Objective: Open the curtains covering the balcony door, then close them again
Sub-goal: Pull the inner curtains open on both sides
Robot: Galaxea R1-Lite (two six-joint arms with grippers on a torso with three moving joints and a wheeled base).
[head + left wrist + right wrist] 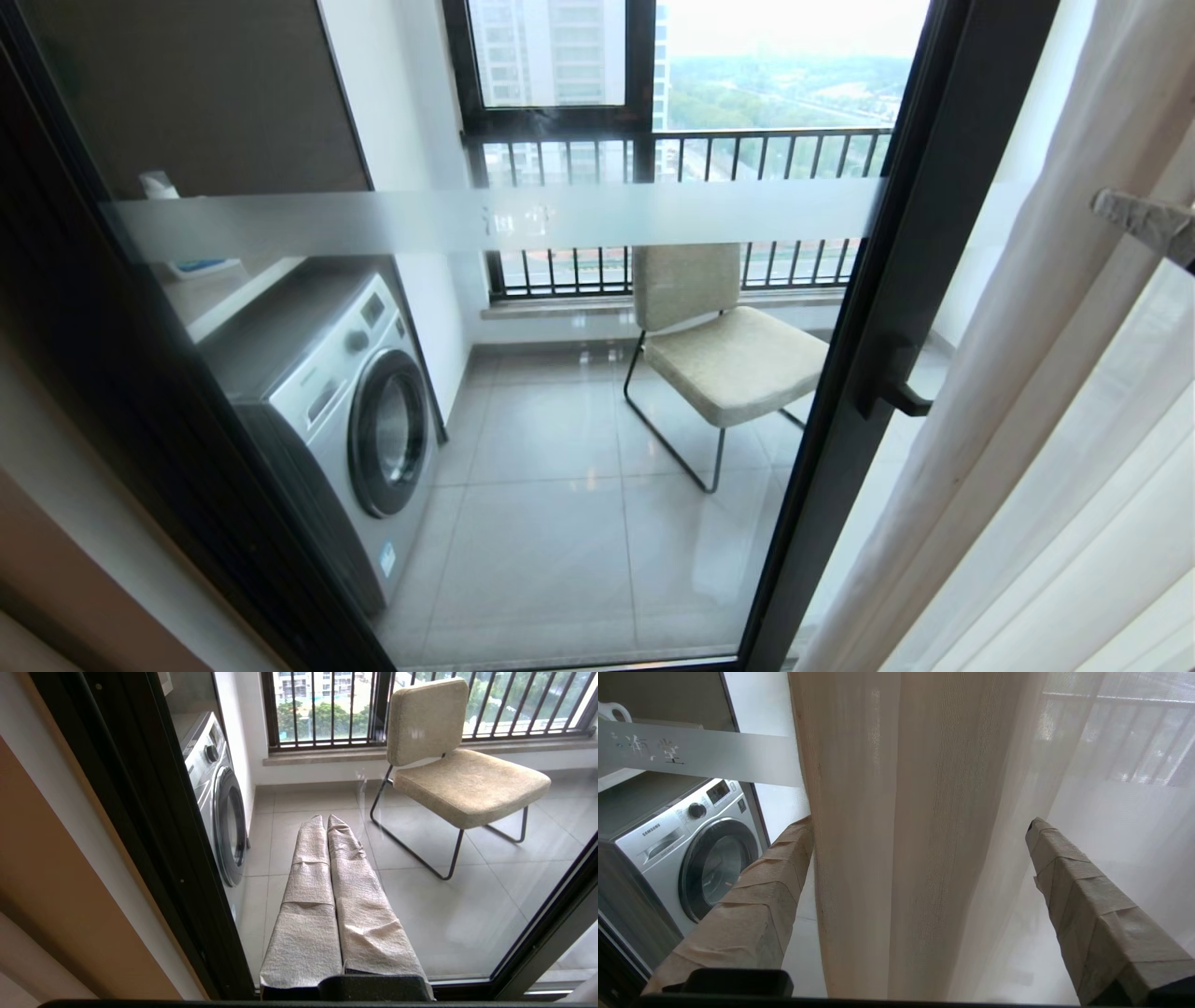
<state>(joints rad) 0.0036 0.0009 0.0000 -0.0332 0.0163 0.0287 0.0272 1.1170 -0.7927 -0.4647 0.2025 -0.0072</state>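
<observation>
— beyond the glass, what's out on the balcony?

— grey floor tiles (551, 523), a silver front-loading washing machine (345, 411) along the left wall, a beige upholstered chair on a thin black metal frame (724, 355) near the black railing bars (747, 154), and hazy city behind them.

— and the door itself?

— the tall clear glass balcony door in its black metal frame (924, 233) fills most of the head view, uncovered, with a frosted horizontal band (373, 219) across it and a black handle (896, 383) on its right edge.

— where are the curtains, then?

— gathered to the right of the door – a thick beige ribbed drape (878, 835) in a vertical fold, with sheer white voile (1111, 788) just beside it.

— what's the right claw doing?

— the right gripper (920, 826), fingers wrapped in tan tape, is spread wide, one finger either side of the beige fold; it's not pinching the cloth. in the head view only one fingertip shows, at the right edge.

— the left one?

— the left gripper (326, 820) sits low in front of the glass, its taped fingers pressed together on nothing.
</observation>
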